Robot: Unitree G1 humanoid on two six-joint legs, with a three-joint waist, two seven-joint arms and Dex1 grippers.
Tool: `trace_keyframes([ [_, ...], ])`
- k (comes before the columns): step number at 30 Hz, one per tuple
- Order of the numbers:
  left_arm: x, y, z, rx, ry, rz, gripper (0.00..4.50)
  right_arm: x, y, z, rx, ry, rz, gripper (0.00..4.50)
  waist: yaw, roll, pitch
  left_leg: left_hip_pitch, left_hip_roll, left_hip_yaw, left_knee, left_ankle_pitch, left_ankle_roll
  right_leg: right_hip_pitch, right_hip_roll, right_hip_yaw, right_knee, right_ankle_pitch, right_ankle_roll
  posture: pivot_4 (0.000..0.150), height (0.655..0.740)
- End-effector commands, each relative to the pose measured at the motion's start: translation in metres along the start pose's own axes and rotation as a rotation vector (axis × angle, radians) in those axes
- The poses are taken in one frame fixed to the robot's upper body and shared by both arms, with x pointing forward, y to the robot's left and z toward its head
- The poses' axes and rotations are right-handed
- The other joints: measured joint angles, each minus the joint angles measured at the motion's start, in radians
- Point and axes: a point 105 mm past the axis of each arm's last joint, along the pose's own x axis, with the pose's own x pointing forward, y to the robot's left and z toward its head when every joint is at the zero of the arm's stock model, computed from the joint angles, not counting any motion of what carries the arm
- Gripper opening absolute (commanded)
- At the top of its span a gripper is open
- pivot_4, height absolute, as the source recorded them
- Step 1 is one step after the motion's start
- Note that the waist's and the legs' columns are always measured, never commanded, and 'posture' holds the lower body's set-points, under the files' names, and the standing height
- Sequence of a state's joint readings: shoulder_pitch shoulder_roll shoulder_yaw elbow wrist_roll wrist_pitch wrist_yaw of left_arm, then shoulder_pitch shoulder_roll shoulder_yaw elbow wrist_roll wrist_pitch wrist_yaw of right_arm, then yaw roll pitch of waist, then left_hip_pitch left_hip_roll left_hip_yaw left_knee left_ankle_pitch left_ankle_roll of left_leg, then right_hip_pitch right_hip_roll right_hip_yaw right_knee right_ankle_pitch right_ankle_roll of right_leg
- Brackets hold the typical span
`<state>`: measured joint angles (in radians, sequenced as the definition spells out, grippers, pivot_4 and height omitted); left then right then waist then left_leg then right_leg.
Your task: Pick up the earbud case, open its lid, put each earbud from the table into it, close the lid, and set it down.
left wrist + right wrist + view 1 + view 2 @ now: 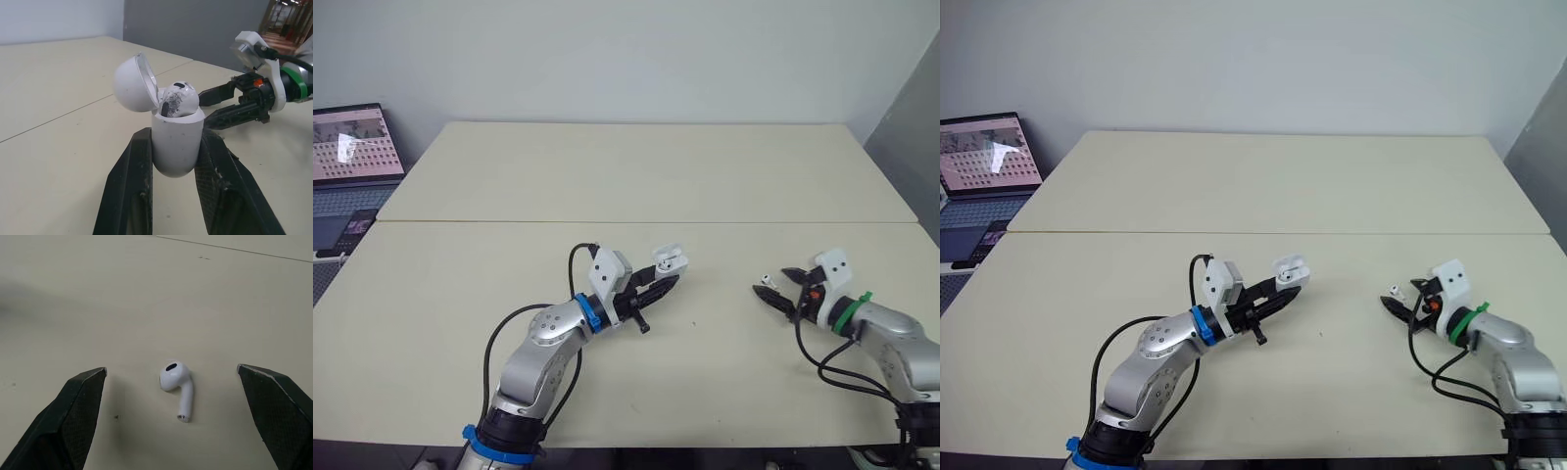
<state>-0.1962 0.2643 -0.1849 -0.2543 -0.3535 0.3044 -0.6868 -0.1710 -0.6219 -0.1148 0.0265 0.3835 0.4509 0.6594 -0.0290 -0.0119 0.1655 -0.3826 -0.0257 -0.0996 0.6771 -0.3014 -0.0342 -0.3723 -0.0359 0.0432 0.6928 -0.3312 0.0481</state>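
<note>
My left gripper (664, 279) is shut on the white earbud case (668, 261), held upright just above the table near its middle. In the left wrist view the case (176, 142) has its lid (134, 83) swung open, and one white earbud (177, 99) sits in it. A second white earbud (177, 382) lies on the table at the right, seen small in the head view as the earbud (766, 279). My right gripper (773, 290) hovers over that earbud, open, one finger on each side of it and not touching it.
The cream table (636, 176) has a seam (607, 222) running across its middle. An open laptop (347, 157) stands off the table's far left corner. A grey panel (911, 108) rises beyond the right edge.
</note>
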Motion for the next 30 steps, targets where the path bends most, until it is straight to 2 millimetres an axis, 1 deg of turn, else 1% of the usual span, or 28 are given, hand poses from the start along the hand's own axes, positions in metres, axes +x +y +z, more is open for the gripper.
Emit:
trace_keyframes([
  [1,-0.002,-0.003,0.014,0.027,-0.049,0.0,0.8,0.002,-0.006,0.003,-0.047,-0.022,-0.031,4.11,0.0,0.0,0.0,0.0,0.0,0.0,0.0,0.0,0.0,0.0,0.0,0.0,0.0,0.0,0.0,0.15,0.74],
  [3,-0.003,-0.003,0.014,0.027,-0.048,0.003,0.8,0.001,-0.003,-0.001,-0.066,-0.01,-0.013,3.54,0.001,0.0,0.0,0.0,0.0,0.0,0.0,0.0,0.0,0.001,0.0,0.0,-0.001,0.0,0.0,0.15,0.74],
  [7,-0.004,-0.001,0.012,0.026,-0.045,0.009,0.8,-0.003,-0.002,-0.003,-0.101,0.001,-0.005,2.11,0.001,0.0,0.0,0.0,0.0,-0.001,0.0,0.0,0.0,0.001,0.0,0.0,-0.001,0.0,0.0,0.15,0.74],
  [12,-0.004,-0.002,0.01,0.022,-0.042,0.007,0.8,-0.006,0.005,0.008,-0.184,-0.033,0.029,0.44,0.001,0.0,0.0,0.0,0.0,-0.001,0.0,0.0,0.0,0.001,0.0,0.0,-0.001,0.0,0.0,0.15,0.74],
  [15,-0.006,-0.003,0.008,0.019,-0.038,0.007,0.8,-0.014,0.012,0.013,-0.24,-0.024,0.073,0.4,0.001,0.0,0.0,0.0,0.0,-0.001,0.0,0.0,0.0,0.001,0.0,0.0,-0.001,0.0,0.0,0.15,0.74],
  [18,-0.008,-0.003,0.007,0.004,-0.032,0.019,0.8,-0.028,0.023,0.016,-0.35,-0.012,0.187,0.4,0.003,0.0,0.0,0.0,0.0,-0.001,0.0,0.0,0.0,0.001,0.0,0.0,-0.001,0.0,0.0,0.15,0.74],
  [23,-0.011,-0.008,0.01,0.011,-0.025,-0.008,0.8,-0.057,0.054,-0.004,-0.576,0.095,0.545,0.4,0.002,0.0,0.0,0.0,0.0,-0.002,0.0,0.0,0.0,0.003,0.0,0.0,-0.003,0.0,0.0,0.15,0.74],
  [25,-0.013,-0.009,0.01,0.013,-0.016,-0.018,0.8,-0.069,0.065,-0.014,-0.634,0.139,0.704,0.4,0.0,0.0,0.0,0.001,0.0,-0.001,0.0,0.0,0.0,0.003,0.0,-0.001,-0.003,0.0,0.0,0.15,0.74],
  [27,-0.015,-0.01,0.011,0.016,-0.011,-0.026,0.8,-0.078,0.067,-0.022,-0.667,0.19,0.818,0.4,0.0,0.0,0.001,0.002,0.001,-0.002,0.0,0.0,0.0,0.004,0.0,-0.001,-0.003,0.0,0.0,0.15,0.74],
  [30,-0.016,-0.009,0.012,0.026,-0.006,-0.028,0.8,-0.086,0.062,-0.035,-0.736,0.275,0.927,0.4,0.001,-0.001,0.001,0.002,0.001,-0.002,0.0,0.0,0.0,0.005,0.0,-0.001,-0.004,0.0,0.0,0.15,0.74],
])
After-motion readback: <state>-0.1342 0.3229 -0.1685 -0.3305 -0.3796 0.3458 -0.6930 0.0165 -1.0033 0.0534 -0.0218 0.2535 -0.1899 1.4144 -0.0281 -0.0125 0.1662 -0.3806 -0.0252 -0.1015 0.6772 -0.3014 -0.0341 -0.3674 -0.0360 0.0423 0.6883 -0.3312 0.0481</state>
